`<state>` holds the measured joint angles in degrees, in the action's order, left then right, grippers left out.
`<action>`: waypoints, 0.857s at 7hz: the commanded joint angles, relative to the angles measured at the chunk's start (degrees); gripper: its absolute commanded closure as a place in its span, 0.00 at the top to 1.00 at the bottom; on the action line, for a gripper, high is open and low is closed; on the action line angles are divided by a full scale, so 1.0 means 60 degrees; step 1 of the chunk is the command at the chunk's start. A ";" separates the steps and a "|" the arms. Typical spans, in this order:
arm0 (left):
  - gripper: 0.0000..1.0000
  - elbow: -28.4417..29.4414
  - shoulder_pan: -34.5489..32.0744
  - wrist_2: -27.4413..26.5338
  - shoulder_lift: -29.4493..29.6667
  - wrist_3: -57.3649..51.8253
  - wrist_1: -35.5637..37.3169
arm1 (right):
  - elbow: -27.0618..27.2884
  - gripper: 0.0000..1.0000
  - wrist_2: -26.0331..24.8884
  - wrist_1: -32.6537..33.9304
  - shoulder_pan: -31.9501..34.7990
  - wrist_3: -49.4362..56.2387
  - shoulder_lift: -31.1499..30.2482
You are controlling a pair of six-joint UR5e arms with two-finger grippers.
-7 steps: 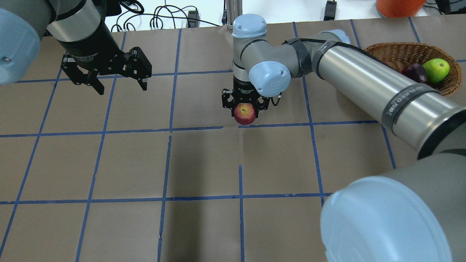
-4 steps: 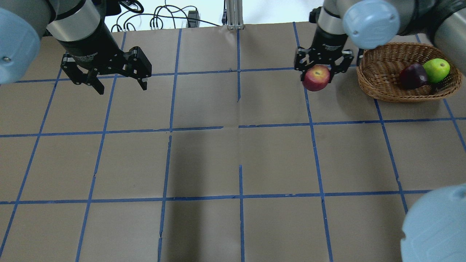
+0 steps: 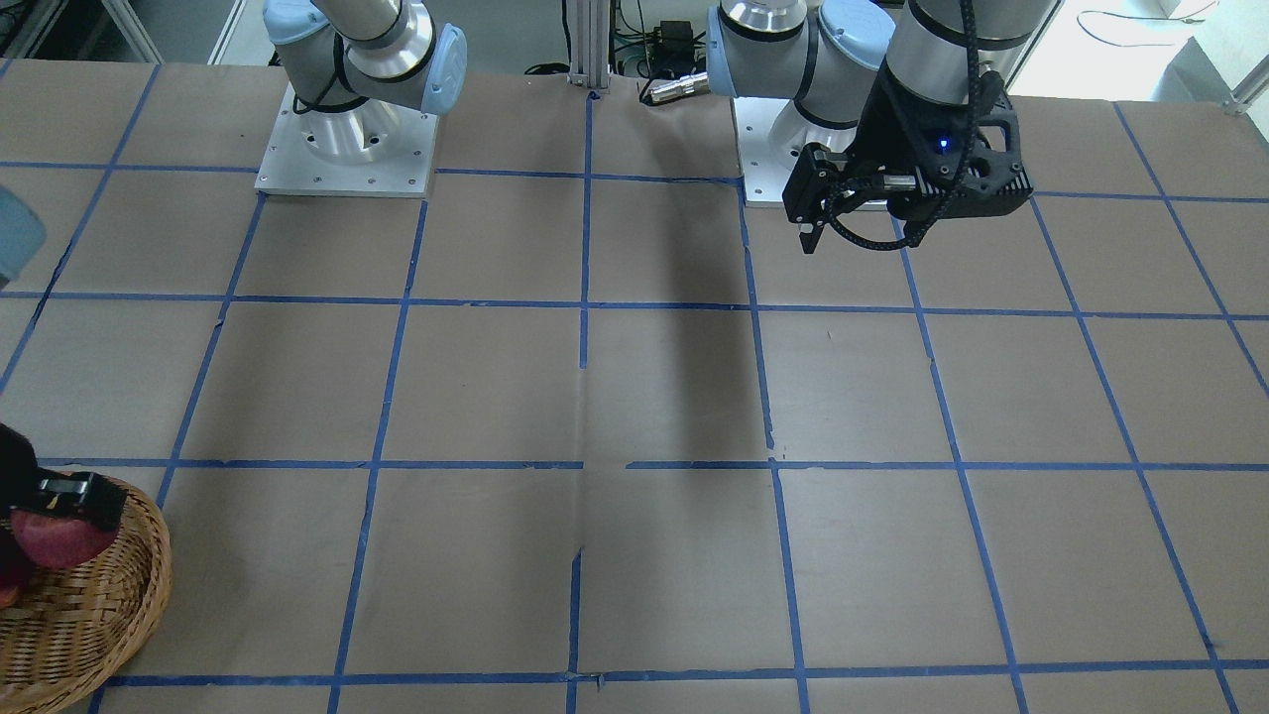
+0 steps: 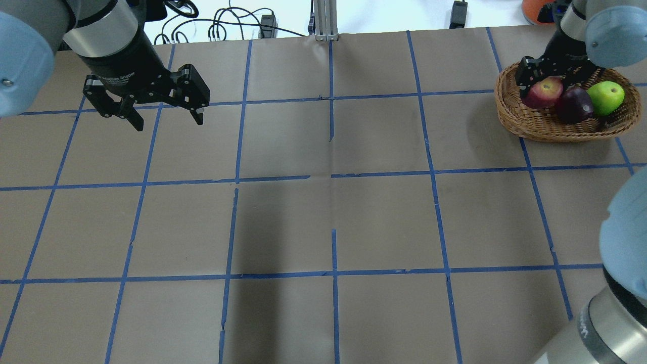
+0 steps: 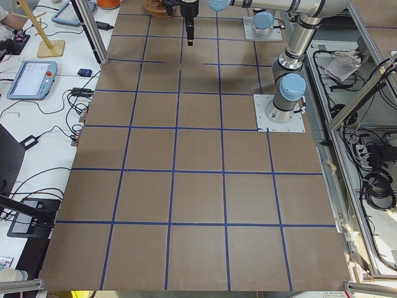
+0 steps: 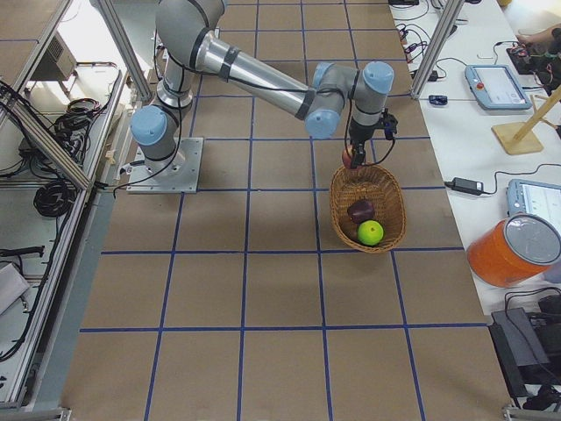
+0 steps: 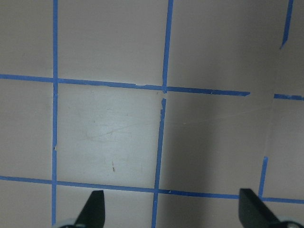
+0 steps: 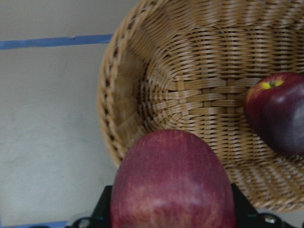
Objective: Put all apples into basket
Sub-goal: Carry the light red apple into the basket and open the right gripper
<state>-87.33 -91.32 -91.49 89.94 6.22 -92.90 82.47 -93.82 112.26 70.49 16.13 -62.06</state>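
The basket (image 4: 536, 129) sits under the right gripper (image 4: 547, 85), which is clenched on the lighter red apple (image 4: 545, 94); the left gripper (image 4: 168, 120) hangs spread and empty. The held apple should be lowered onto bare wicker beside the maroon apple (image 4: 574, 105) and green apple (image 4: 605, 97) before release. Whether it touches wicker cannot be told.

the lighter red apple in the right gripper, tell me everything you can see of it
The lighter red apple is round, its smooth skin red with faint paler streaks. The right gripper is shut on it, gripping it on either side. It hangs over the end of the wicker basket nearer the table's middle, about at the rim, apparently clear of the weave. The dark maroon apple lies beside it; the wrist view shows a gap between them.
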 commanded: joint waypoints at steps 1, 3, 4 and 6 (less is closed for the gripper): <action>1.00 -0.0006 0.0001 0.0000 0.0010 -0.0012 0.0000 | -0.0049 0.00 -0.0096 0.0816 -0.0352 0.0257 0.0877; 1.00 -0.0006 0.0001 0.0000 0.0010 -0.0012 0.0000 | 0.0024 0.00 -0.0067 0.0832 -0.0352 0.0140 0.1013; 1.00 -0.0006 0.0001 0.0000 -0.0004 0.0003 0.0000 | -0.0005 0.51 -0.0023 0.0990 -0.0352 0.0400 0.1100; 1.00 -0.0006 0.0001 0.0000 -0.0005 0.0018 0.0044 | -0.0093 1.00 -0.0124 0.1125 -0.0323 0.0593 0.1014</action>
<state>-87.36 -91.32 -91.50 89.92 6.29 -92.72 82.24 -94.18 119.08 68.42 19.18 -55.57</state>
